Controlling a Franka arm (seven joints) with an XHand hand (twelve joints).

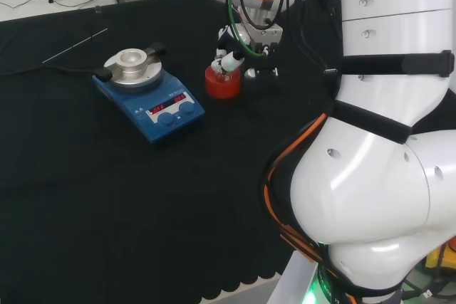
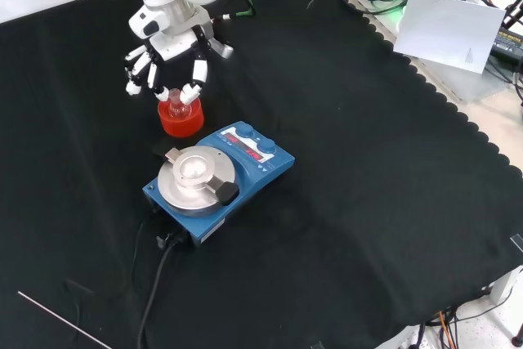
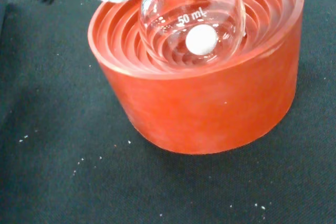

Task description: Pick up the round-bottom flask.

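Lifting the flask by the neck is the step here imo. The fingers (image 2: 194,87) are hanging down around the top of the round-bottom flask (image 2: 176,100), already closed on its neck as far as the front view shows, so I'd call the hand (image 2: 167,59) closed, flask grasped. One fingertip looks v close to the neck in the head view, can't tell if it's actually touching.

The flask sits in the red ribbed stand (image 2: 181,118), bulb down in the rings, upright or nearly so. Wrist view shows the clear bulb (image 3: 191,22) resting in the middle of the stand (image 3: 199,98), with a white spot on the glass.

How I'd do it well: keep thumb and fingers pressed in from both sides of the neck together, so the flask doesn't get tipped over in the rings. Hold the neck, not the bulb, bc the stand wall is in the way lower down. Then lift straight up so the bulb clears the ribs w/o dragging the stand along. Glass is slick, so that's the risk.

Further out: the stand is toward the far edge of the black cloth (image 2: 368,161) in the front view, and the blue hotplate stirrer (image 2: 216,177) sits just beside it, nearer the camera. Its cable (image 2: 155,275) runs off toward the near edge. Keep the lift clear of that.
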